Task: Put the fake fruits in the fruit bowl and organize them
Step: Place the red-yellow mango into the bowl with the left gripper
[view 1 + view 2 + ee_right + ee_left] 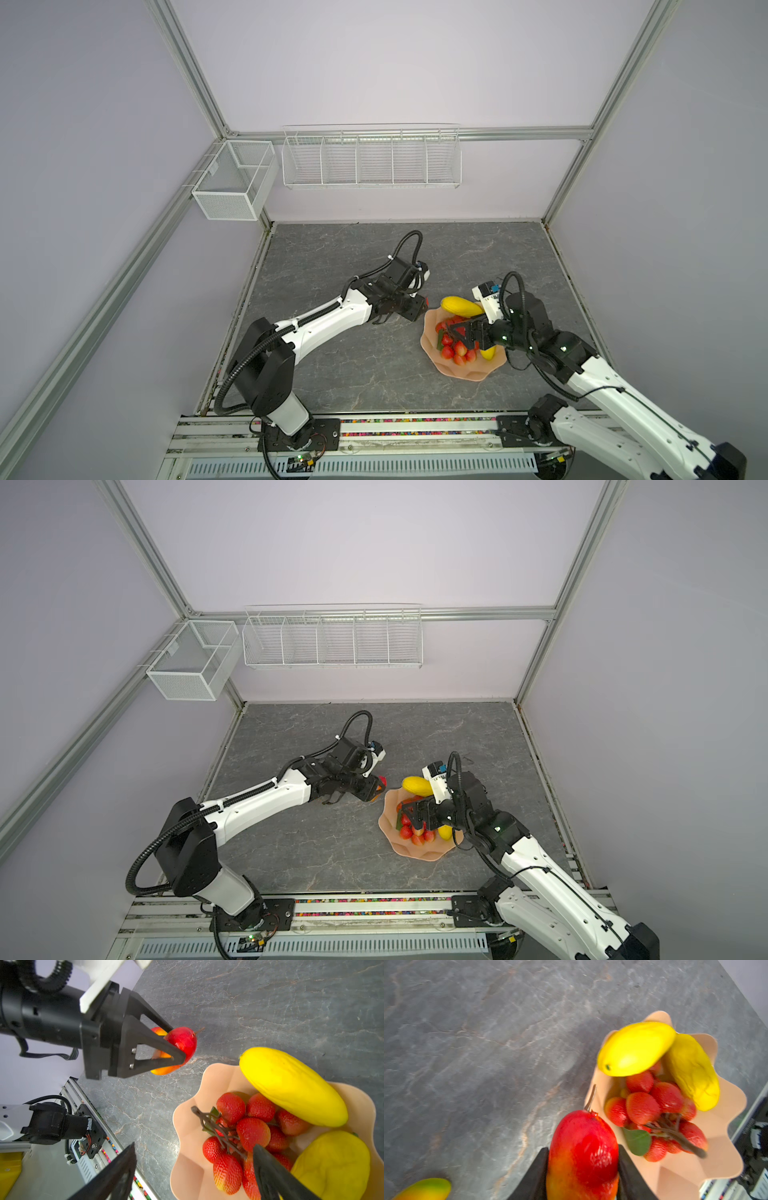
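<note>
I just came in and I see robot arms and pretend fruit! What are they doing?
They are filling the pink fruit bowl. The left gripper is squeezing a red mango and holds it just outside the bowl's edge. Two yellow fruits and a bunch of red berries already lie in the bowl. The right gripper hangs open over the berries, holding nothing. Another mango waits on the table.

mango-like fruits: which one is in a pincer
The red mango-like fruit, clamped in the left pincer beside the bowl; the greenish one lies loose on the table.
</note>
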Robot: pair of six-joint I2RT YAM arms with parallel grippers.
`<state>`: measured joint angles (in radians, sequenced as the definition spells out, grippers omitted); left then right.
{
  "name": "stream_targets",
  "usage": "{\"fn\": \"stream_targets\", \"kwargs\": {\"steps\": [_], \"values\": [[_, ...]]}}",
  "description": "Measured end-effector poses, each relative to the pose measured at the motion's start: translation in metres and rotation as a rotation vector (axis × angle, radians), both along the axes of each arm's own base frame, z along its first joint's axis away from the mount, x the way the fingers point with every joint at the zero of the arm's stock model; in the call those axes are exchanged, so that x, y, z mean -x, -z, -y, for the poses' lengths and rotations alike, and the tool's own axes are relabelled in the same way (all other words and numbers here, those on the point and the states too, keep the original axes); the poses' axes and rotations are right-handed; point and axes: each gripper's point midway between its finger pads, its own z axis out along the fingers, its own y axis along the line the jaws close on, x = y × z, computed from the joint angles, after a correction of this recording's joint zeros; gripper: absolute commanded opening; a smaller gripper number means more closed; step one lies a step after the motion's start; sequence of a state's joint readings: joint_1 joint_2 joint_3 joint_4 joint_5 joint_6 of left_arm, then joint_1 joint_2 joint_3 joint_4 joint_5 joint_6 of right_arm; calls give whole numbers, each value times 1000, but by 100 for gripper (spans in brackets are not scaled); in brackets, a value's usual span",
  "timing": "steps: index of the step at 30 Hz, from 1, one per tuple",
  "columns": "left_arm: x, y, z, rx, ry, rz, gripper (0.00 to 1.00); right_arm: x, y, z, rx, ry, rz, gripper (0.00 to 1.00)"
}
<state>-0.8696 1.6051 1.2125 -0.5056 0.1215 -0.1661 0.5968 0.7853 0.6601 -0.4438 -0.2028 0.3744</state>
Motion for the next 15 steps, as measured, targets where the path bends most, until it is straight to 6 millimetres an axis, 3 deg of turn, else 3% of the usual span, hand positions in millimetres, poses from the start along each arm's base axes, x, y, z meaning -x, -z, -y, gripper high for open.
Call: {"fn": "stream_targets", "kwargs": {"steps": [5,15], "values": [[22,10,11,0,-24,-49,37,16,0,11,-26,18,-3,89],[46,46,34,-41,-30,-126,41,23,7,17,-1,24,-39,89]]}}
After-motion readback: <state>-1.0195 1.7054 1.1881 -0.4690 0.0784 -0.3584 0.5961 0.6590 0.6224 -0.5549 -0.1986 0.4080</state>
